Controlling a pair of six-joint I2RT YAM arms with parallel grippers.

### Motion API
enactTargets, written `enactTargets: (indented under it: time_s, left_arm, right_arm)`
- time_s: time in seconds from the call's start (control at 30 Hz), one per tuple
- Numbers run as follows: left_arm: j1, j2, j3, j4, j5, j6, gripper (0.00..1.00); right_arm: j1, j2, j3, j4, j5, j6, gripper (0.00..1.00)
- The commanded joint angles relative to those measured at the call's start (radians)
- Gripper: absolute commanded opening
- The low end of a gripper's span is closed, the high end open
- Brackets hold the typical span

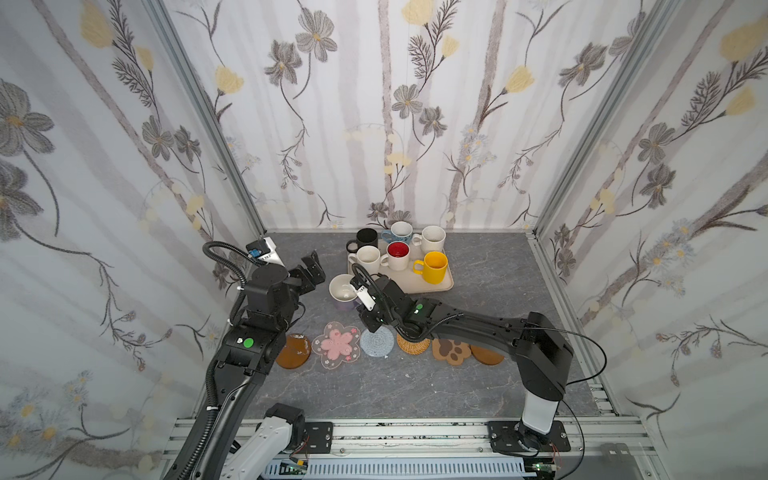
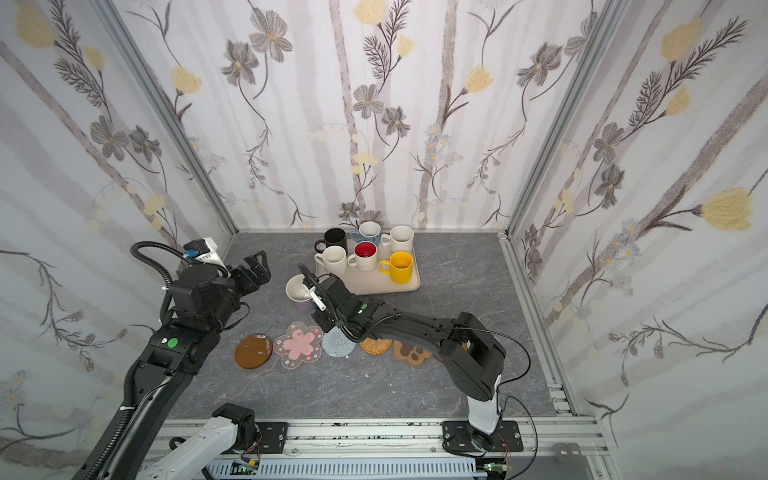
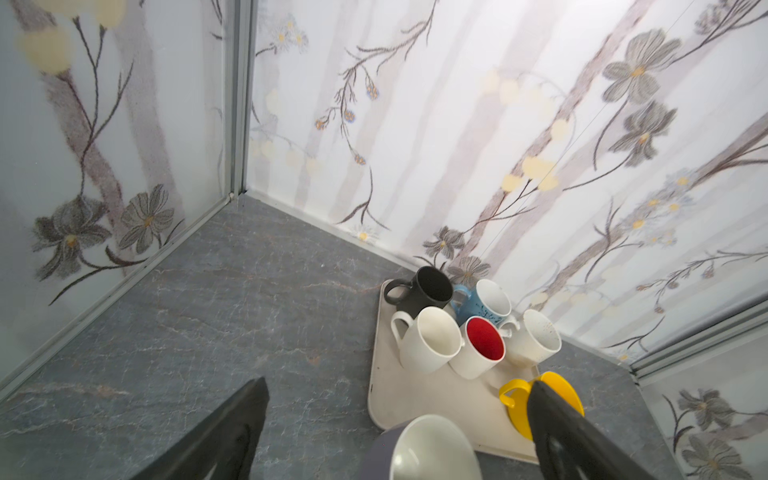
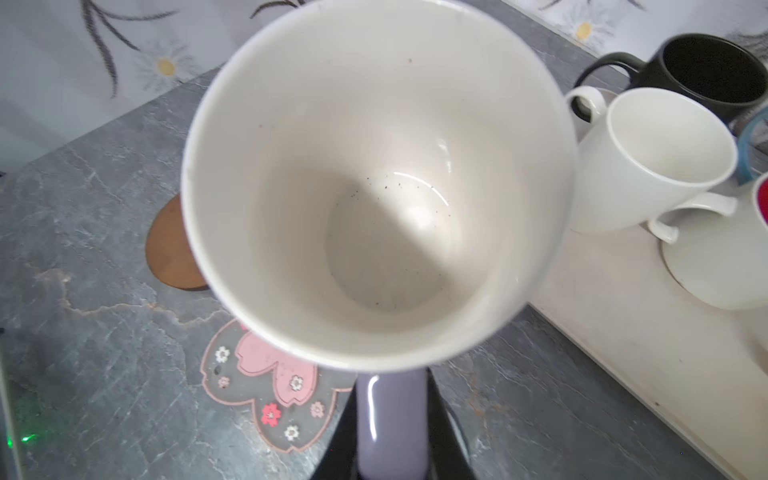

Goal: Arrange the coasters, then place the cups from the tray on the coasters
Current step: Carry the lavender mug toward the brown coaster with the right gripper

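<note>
Mug [image 4: 374, 187]: lavender outside, speckled cream inside | right gripper [image 4: 392, 451] pinching its handle [image 4: 390, 403] | left gripper [image 3: 399, 390] spread

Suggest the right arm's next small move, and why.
Probably carry the mug nearer until it is centred over the blossom coaster, then lower it. The right gripper is shut on the mug's handle. The mug is off the tray and short of that coaster, which is bare and about the closest.
</note>
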Motion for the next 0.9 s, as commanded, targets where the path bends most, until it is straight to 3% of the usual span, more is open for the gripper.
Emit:
enactTargets:
  time_s: [0.0, 0.27, 0.6, 0.87]
  left_arm:
    - [0.001, -0.006, 0.066, 0.003, -0.027, -0.023, 1.0]
    - [0.001, -0.013, 0.191, 0.009, -0.123, 0.026, 1.0]
    - [0.001, 0.042, 0.298, 0.015, -0.109, 0.048, 1.0]
    - [0.001, 0.063, 0.315, 0.023, -0.093, 0.06, 1.0]
  right_arm:
    - [0.03, 0.02, 0.002, 0.192, -0.07, 0.008, 0.0]
    - [0.114, 0.082, 0.026, 0.294, -0.087, -0.027, 0.0]
    - [0.142, 0.256, 0.222, 0.212, -0.187, -0.01, 0.0]
    - [0.178, 0.361, 0.367, 0.087, -0.201, -0.037, 0.0]
